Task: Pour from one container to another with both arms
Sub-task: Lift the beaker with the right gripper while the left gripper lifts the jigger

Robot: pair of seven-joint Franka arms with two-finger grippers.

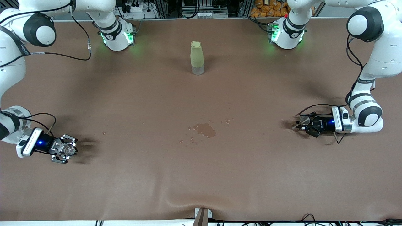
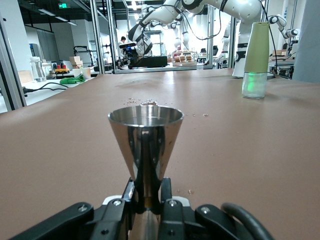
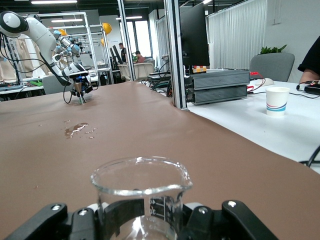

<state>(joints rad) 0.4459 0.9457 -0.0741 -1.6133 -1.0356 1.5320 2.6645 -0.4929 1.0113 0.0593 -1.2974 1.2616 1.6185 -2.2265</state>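
A small steel jigger (image 1: pixel 304 119) is at the left arm's end of the table, low by the brown surface. My left gripper (image 1: pixel 301 123) is shut on its narrow waist. The left wrist view shows the jigger's upper cone (image 2: pixel 146 140) upright between the fingers of the left gripper (image 2: pixel 147 196). At the right arm's end, my right gripper (image 1: pixel 67 150) is shut on a tiny clear glass cup (image 1: pixel 65 148). The right wrist view shows the cup (image 3: pixel 141 192) upright, its printed scale facing the camera, in the right gripper (image 3: pixel 142 217).
A tall pale-green bottle (image 1: pixel 197 58) with a clear base stands mid-table, toward the robots' bases. A wet patch with scattered drops (image 1: pixel 205 129) lies on the brown cover between the two grippers. The cover bulges at the table's front edge (image 1: pixel 201 205).
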